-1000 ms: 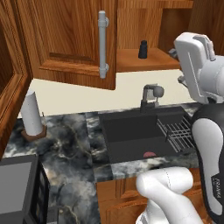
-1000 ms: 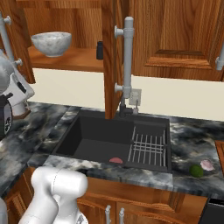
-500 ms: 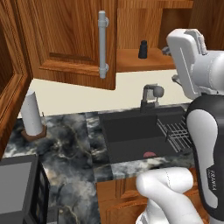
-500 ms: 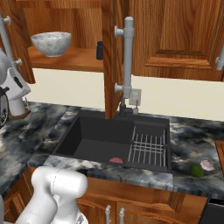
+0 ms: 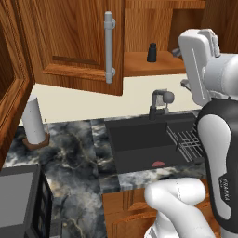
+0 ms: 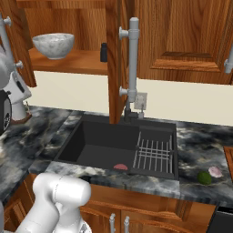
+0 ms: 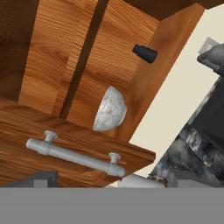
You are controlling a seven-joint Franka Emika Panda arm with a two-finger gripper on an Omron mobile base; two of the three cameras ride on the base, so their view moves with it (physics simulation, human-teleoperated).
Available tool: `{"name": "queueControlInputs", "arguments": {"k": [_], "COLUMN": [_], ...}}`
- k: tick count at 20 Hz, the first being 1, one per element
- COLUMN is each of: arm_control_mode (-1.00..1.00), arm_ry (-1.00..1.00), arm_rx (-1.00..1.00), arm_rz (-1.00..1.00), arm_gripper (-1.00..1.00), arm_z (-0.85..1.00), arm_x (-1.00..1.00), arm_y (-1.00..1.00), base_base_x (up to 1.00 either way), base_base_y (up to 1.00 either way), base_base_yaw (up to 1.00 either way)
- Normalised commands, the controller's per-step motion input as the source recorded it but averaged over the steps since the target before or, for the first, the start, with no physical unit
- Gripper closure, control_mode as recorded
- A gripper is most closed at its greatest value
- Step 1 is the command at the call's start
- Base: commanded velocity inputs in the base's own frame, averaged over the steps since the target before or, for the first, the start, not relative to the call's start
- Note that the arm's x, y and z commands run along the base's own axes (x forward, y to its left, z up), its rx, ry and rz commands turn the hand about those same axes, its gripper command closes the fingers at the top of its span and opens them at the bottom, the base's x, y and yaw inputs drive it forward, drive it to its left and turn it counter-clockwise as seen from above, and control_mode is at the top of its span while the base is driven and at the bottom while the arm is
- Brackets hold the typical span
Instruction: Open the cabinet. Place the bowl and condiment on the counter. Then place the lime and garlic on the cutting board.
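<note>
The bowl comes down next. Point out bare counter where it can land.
Free: the counter stretch between the paper-towel roll and the sink. Also free: the patch right of the sink, behind the lime and garlic. Crowded: the sink's rack side.

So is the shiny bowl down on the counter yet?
No, the bowl sits on the open cabinet's shelf, above the counter.

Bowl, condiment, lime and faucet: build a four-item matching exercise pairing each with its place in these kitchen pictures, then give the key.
Things:
1. bowl
2. condiment
3. lime
4. faucet

Places:
A. on the counter, beside the garlic
B. behind the sink
C. cabinet shelf, far from the middle door edge
D. cabinet shelf, next to the middle door edge

Pairs: 1-C, 2-D, 3-A, 4-B
</note>
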Motion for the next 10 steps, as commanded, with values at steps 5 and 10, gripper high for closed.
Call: {"name": "queueControlInputs", "arguments": {"k": [5,10], "arm_control_mode": [-1.0,-1.0], "arm_ry": [0.0,0.0], "arm_rx": [0.06,0.07], "arm_rz": [0.01,0.03], "arm_gripper": [-1.0,-1.0], "arm_z": [-0.03,-0.08], "arm_x": [0.22,0.29], "arm_y": [-0.02,-0.05], "base_base_x": [0.0,0.0], "base_base_y": [0.0,0.0], "base_base_yaw": [0.0,0.0]}}
